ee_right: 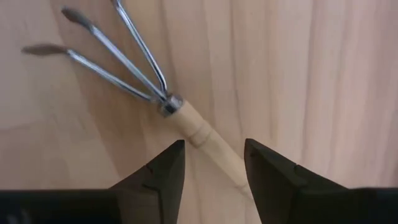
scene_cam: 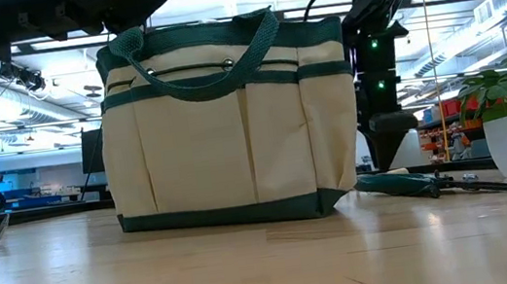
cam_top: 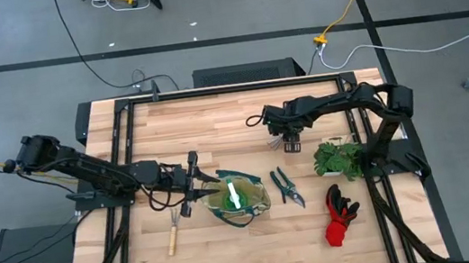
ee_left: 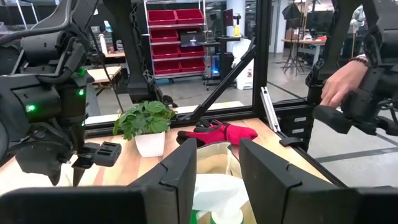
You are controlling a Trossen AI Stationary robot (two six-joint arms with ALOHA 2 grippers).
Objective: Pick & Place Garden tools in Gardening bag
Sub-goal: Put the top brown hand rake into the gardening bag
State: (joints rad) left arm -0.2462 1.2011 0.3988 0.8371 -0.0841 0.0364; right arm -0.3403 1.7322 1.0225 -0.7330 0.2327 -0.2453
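Under the right claw (ee_right: 211, 171), a rake's handle (ee_right: 208, 143) is half hidden.

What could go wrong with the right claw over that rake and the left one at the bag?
1. The open right claw straddles the rake handle close to its metal prongs; a grip there may let the long end swing.
2. The left claw sits at the gardening bag rim above the spray bottle; a nudge could tip the bag.
3. The pruning shears lie beside the bag, easily bumped.
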